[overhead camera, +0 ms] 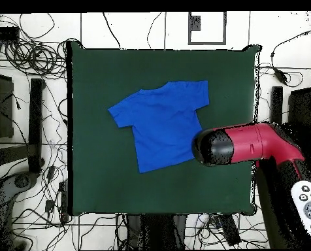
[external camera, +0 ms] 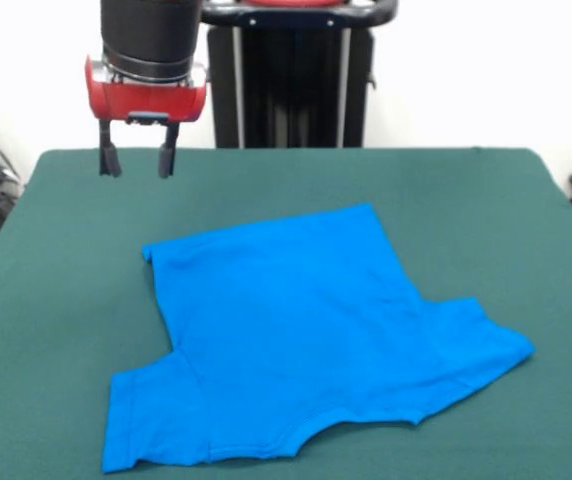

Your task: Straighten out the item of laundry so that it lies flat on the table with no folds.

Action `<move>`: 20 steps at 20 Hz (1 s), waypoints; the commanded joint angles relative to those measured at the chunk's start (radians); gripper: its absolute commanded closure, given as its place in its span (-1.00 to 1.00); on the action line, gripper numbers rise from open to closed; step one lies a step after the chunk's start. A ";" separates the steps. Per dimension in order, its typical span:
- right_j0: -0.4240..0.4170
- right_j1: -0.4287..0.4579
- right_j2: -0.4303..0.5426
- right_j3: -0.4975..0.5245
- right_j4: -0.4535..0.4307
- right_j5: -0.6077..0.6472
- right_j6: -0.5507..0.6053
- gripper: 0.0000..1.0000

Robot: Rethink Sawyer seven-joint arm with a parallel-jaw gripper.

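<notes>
— What is seen on the table (external camera: pixel 56 300)?

— A bright blue short-sleeved T-shirt (external camera: pixel 296 330) is shown spread out near the middle of the dark green table, lying at an angle to the table's edges. In the front view, the neckline is turned toward the camera and the bottom hem toward the far side. Both sleeves are laid out to the sides — one at the lower left, one at the right. The hem corner at the left is slightly turned up; the body appears mostly flat, with only soft ripples.

— And the robot?

— The gripper (external camera: pixel 138 160) is held above the table's far left part in the front view, well apart from the shirt and touching nothing. Its two dark jaws are seen hanging straight down and standing apart, with nothing between them. They are mounted below a red housing on a black wrist.

— What is added by the overhead view?

— There the shirt (overhead camera: pixel 163 121) is seen with the green cloth (overhead camera: pixel 93 170) bare all around it. The red and black arm (overhead camera: pixel 249 145) is reached in from the right, its black end just beside the shirt's hem corner; the jaws are hidden beneath it. Cables are strewn over the floor around the table.
</notes>
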 commanded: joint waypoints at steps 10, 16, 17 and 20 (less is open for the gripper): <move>0.027 0.104 0.065 0.122 0.042 -0.069 -0.087 -1.00; 0.027 0.123 0.060 0.122 0.032 -0.098 -0.070 -1.00; 0.027 0.124 0.059 0.123 0.032 -0.102 -0.067 -1.00; 0.036 0.137 0.052 0.120 0.027 -0.113 -0.051 -1.00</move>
